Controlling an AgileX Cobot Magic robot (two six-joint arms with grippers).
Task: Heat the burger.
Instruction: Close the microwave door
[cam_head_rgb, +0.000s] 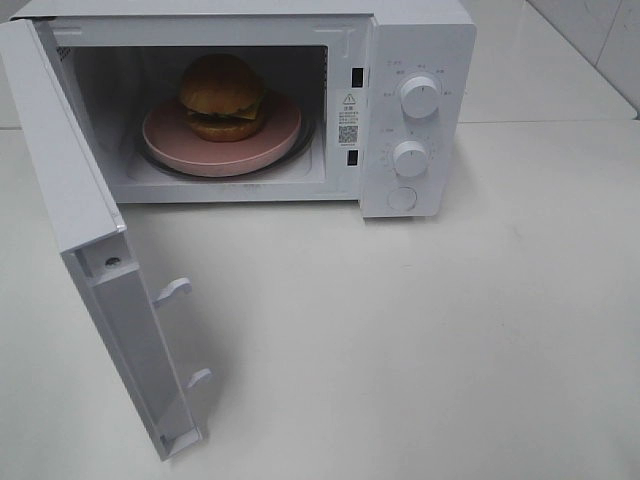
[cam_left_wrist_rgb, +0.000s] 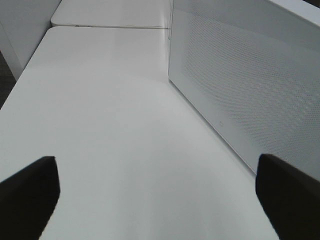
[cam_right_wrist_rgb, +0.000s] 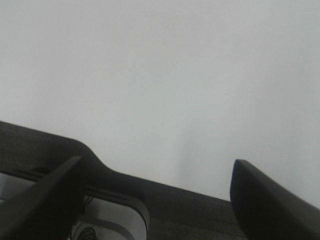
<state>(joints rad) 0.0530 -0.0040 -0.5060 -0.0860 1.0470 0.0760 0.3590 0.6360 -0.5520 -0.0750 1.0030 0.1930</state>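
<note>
The burger (cam_head_rgb: 222, 98), with an orange-brown bun and dark patty, sits on a round pink plate (cam_head_rgb: 275, 140) inside the white microwave (cam_head_rgb: 420, 40). The microwave door (cam_head_rgb: 90, 290) stands wide open toward the front left. Neither arm shows in the exterior high view. My left gripper (cam_left_wrist_rgb: 157, 192) is open above the white table, with the door's perforated outer face (cam_left_wrist_rgb: 240, 75) close beside it. My right gripper (cam_right_wrist_rgb: 157, 192) is open over the table's edge with nothing between its fingers.
Two white knobs (cam_head_rgb: 418, 97) and a round button (cam_head_rgb: 402, 198) sit on the microwave's right panel. The white table (cam_head_rgb: 420, 340) stretches in front and to the right. A dark table edge (cam_right_wrist_rgb: 165, 200) shows in the right wrist view.
</note>
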